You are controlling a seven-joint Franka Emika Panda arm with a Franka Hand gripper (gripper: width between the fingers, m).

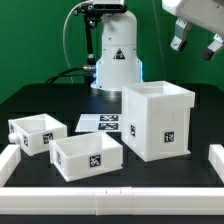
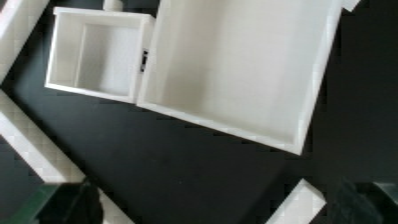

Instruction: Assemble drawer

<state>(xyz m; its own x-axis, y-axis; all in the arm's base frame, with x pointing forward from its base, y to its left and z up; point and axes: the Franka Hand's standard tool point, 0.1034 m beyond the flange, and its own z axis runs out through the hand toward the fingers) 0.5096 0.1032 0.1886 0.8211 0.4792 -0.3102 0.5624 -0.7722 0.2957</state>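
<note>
I hold the jaws wide and empty above the drawer case (image 1: 157,121), apparently to scout a grasp; the nearer drawer box (image 1: 87,156) waits just beside the case on the tabletop (image 1: 30,100).

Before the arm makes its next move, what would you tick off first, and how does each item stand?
1. Gripper open and holding nothing: ok.
2. Gripper high above the drawer case, touching nothing: ok.
3. Drawer case standing with its open side up: ok.
4. Drawer at the exterior view's left and front drawer both outside the case, open sides up: ok.
5. Marker board uncovered: ok.
6. Which part the gripper is aimed at: cannot tell.
</note>
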